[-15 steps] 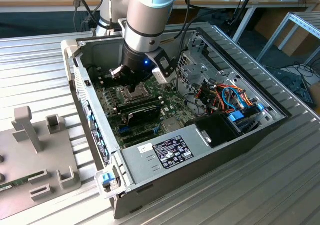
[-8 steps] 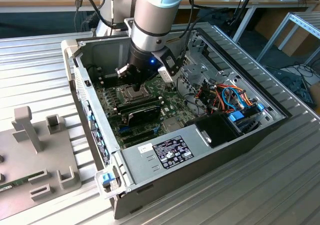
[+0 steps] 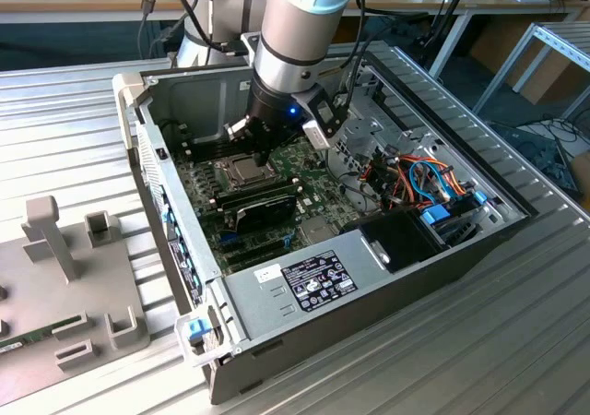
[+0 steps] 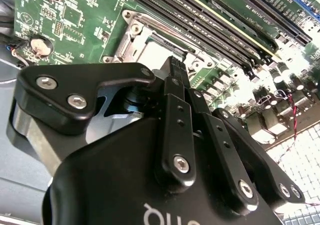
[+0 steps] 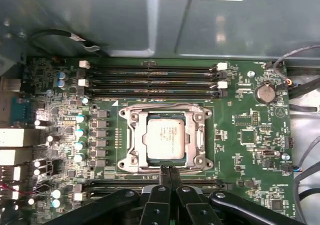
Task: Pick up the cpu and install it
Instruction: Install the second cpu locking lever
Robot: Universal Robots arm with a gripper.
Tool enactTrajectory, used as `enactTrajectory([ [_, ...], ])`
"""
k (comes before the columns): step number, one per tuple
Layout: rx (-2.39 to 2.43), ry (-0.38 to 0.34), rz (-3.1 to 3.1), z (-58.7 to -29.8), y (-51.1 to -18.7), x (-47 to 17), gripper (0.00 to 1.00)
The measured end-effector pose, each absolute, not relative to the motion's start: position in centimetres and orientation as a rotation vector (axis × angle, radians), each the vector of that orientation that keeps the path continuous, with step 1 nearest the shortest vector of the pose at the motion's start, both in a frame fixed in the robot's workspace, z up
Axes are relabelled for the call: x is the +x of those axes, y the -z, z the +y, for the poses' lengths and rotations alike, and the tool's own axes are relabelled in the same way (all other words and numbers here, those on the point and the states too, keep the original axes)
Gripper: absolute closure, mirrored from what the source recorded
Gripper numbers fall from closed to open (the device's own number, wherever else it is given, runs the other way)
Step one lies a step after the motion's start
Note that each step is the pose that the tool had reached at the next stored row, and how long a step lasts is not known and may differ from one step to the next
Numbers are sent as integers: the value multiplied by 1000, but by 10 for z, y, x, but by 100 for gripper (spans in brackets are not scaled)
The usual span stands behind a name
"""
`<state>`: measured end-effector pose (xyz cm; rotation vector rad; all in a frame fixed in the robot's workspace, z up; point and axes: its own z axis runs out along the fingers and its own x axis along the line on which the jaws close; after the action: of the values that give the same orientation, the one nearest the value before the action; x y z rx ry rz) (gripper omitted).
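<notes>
The cpu [image 5: 165, 138] lies flat in the socket frame [image 5: 131, 135] on the green motherboard [image 5: 250, 135], its dull silver top showing square in the frame's opening in the first wrist view. The gripper [image 5: 169, 169] hangs just beside the frame's edge, with its two black fingers [image 5: 165, 177] pressed together into one narrow point and nothing between them. The fingertips sit at the frame's rim, close to the cpu but not on it; whether they touch the metal of the frame cannot be told. In the second wrist view the gripper [image 4: 172, 61] shows the same closed tips over the near edge of the socket, with the pale cpu [image 4: 145, 47] partly in sight beyond them. Long black memory slots [image 5: 150, 77] run along the far side of the socket from the fingers, and more slots [image 5: 120, 184] lie on the near side beside the tips. In the exterior view the arm [image 3: 295, 37] reaches down into the open computer case [image 3: 369, 277], the gripper [image 3: 261, 157] low over the board, and the cpu [image 3: 236, 168] appears as a small grey square just to the exterior view's left of the fingertips. A grey fixture [image 3: 64, 277] stands on the table [image 3: 516, 341] outside the case, at the exterior view's left.
</notes>
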<state>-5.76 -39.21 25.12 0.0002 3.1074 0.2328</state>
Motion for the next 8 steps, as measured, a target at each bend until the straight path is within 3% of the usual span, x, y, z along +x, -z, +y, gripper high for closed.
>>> enactTrajectory([
  [8, 0, -215, 3109, -391, -268, -57, 89],
])
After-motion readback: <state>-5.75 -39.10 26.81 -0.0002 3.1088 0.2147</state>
